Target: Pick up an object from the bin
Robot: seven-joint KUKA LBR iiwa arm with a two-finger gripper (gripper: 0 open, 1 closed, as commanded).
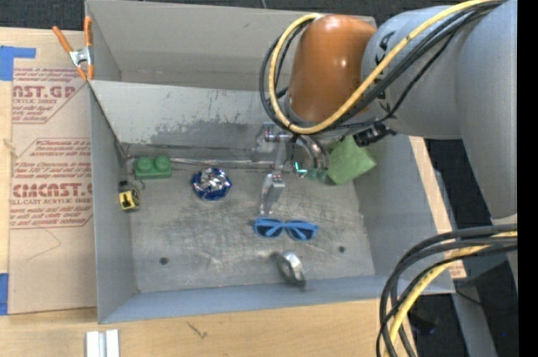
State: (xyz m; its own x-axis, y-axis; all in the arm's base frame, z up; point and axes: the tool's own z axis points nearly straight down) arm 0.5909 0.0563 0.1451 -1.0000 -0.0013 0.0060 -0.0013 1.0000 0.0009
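Gripper [272,194] near blue sunglasses [286,228]; long axis runs left-right.

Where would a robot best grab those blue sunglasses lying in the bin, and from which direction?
Probably the narrow bridge between the lenses of the blue sunglasses, coming straight down. They lie flat on the bin floor with bare floor on both long sides, so a pinch across the thin middle seems surer than on the wide lenses.
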